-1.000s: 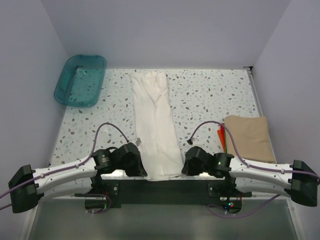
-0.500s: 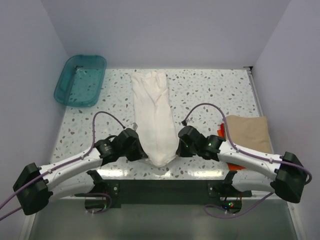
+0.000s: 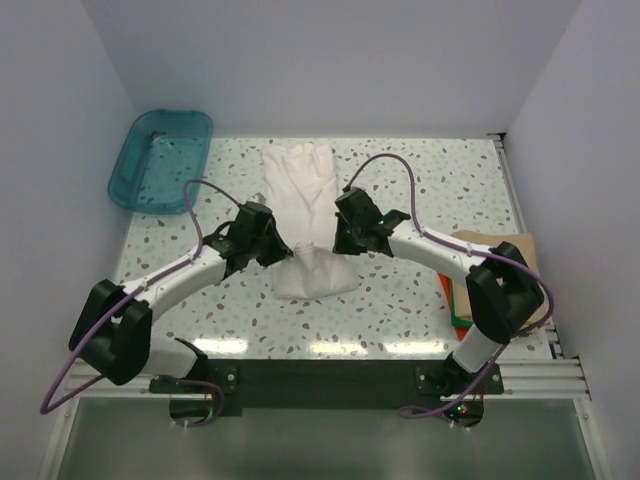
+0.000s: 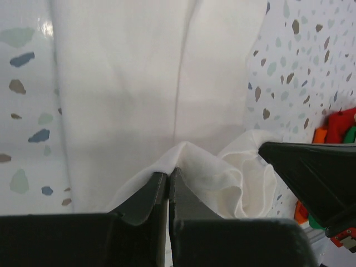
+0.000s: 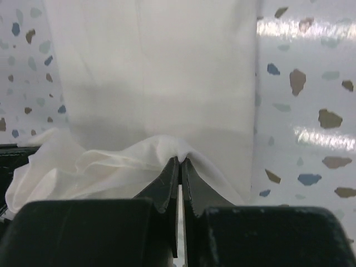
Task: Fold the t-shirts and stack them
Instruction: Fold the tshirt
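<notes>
An off-white t-shirt (image 3: 300, 180) lies as a long narrow strip down the middle of the table, and its near end is lifted and doubled back into a loose fold (image 3: 315, 275). My left gripper (image 3: 272, 246) is shut on the left corner of that lifted hem (image 4: 183, 153). My right gripper (image 3: 346, 236) is shut on the right corner (image 5: 167, 146). Both hold the hem above the strip's middle. A tan t-shirt (image 3: 505, 245) lies folded at the right edge, with orange-red (image 3: 447, 288) and green (image 3: 463, 322) cloth showing beneath it.
A teal translucent tub (image 3: 160, 160) sits at the far left corner of the speckled table (image 3: 420, 180). The right arm's elbow (image 3: 505, 290) hangs over the tan pile. White walls close in both sides and the back.
Both grippers have travelled from the near edge toward the far side, pulling the shirt's near hem up and over the strip. The strip now looks about three quarters as long.
</notes>
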### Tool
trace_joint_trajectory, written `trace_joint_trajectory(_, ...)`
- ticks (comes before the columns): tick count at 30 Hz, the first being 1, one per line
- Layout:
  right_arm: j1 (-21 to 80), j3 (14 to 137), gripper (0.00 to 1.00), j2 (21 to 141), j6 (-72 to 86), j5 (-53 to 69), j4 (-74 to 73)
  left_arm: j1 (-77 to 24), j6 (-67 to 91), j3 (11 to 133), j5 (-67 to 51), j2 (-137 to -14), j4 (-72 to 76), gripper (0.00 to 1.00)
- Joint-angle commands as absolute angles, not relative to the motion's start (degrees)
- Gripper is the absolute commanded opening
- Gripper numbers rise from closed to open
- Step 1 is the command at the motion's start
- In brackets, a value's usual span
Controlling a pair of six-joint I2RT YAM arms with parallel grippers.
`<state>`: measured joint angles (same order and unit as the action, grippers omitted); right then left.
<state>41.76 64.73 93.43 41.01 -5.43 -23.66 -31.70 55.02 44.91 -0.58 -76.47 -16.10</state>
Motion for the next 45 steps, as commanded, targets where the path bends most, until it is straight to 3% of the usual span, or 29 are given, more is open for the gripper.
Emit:
trace_joint_trajectory(1,39.1,71.9,0.00,98.6,37.4,-3.5,-19.6,-29.0,52.9,49.3,0.4,-81.1,-9.1,0.00)
trace_joint_trajectory(15,30.2,85.4,0.00,113.6,37.4,3.2,-14.5,-19.9,52.4,61.9,-1.8,-97.6,-6.1,0.00)
trace_joint_trajectory(32,25.5,88.6,0.00,116.9,36.8,7.9,-14.0,-14.8,49.1,65.4,-5.4,-104.1,-4.5,0.00)
trace_joint_trajectory(35,24.9,88.7,0.00,117.0,36.8,8.3,-13.9,-14.3,48.7,65.0,-5.6,-103.6,-3.4,0.06)
trace_joint_trajectory(39,23.8,90.4,0.20,117.7,35.9,9.7,-14.8,-13.2,48.3,64.7,-6.6,-102.5,-2.1,0.27)
trace_joint_trajectory(40,23.6,90.7,0.31,117.5,35.7,9.8,-15.0,-12.7,47.6,64.7,-6.9,-102.0,-1.8,0.32)
trace_joint_trajectory(42,22.9,91.1,0.40,117.0,35.1,10.1,-15.9,-12.0,47.1,64.3,-8.1,-100.2,-1.0,0.49)
trace_joint_trajectory(43,22.8,91.2,0.51,115.9,34.1,9.9,-16.2,-11.3,46.2,63.7,-8.3,-99.5,-0.9,0.52)
trace_joint_trajectory(45,22.5,91.2,0.59,114.8,33.1,9.1,-17.5,-11.0,46.0,62.8,-7.7,-96.8,-0.9,0.54)
